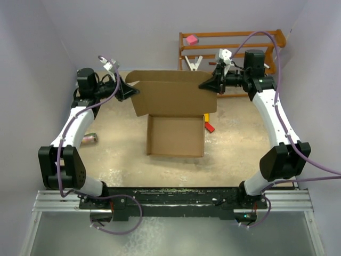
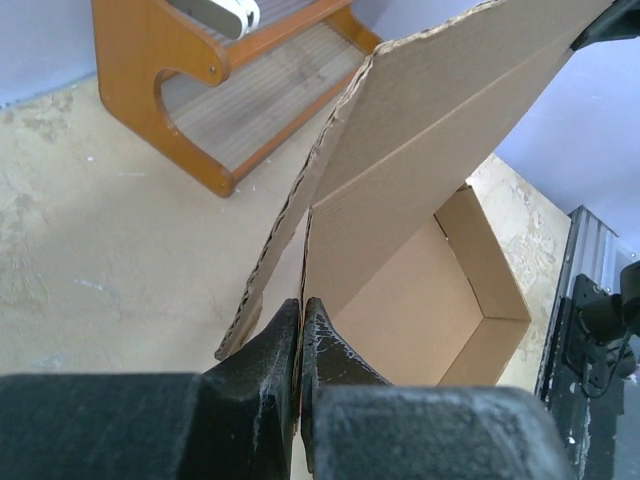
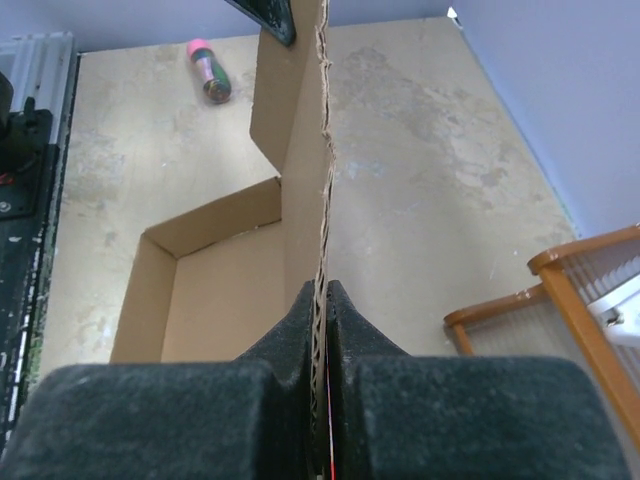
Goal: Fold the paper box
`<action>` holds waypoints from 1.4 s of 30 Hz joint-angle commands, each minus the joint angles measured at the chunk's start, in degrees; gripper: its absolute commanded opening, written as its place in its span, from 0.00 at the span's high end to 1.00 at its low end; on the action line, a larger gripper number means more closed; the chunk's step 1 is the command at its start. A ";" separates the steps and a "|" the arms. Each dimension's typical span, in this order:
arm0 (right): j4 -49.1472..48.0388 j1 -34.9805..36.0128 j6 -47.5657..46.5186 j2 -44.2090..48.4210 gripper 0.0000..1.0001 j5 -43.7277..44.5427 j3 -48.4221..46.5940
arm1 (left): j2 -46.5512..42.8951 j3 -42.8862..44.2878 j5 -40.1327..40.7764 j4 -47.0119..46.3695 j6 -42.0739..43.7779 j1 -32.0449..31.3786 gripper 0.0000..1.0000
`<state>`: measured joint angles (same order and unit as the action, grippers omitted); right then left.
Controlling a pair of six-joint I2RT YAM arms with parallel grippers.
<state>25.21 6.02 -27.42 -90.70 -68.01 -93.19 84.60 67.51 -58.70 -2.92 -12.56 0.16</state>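
Risk: left claw point(image 1: 130, 89) and right claw point(image 1: 206, 85) each clench the paper box point(image 1: 170, 98) lid; uneven lowering could twist it.

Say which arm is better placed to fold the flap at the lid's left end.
Left, probably: the left gripper pinches the lid beside that flap, while the right gripper pinches the opposite end.
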 commanded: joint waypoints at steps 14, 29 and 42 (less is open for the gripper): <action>-3.32 1.27 -0.36 4.09 1.00 0.67 0.95 | -5.82 -3.72 -0.92 -7.25 2.88 0.71 0.95; -8.76 1.36 -0.36 8.15 1.00 -1.05 3.08 | -7.91 -8.25 -0.14 -27.86 -2.26 0.63 0.95; -6.33 1.36 -0.36 6.43 1.00 -7.89 -2.18 | -1.47 -0.36 0.03 -35.68 -7.06 0.82 0.95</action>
<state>20.60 7.11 -27.55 -85.12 -73.08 -92.73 83.59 63.81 -58.59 -32.82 -17.78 0.64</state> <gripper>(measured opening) 0.005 0.054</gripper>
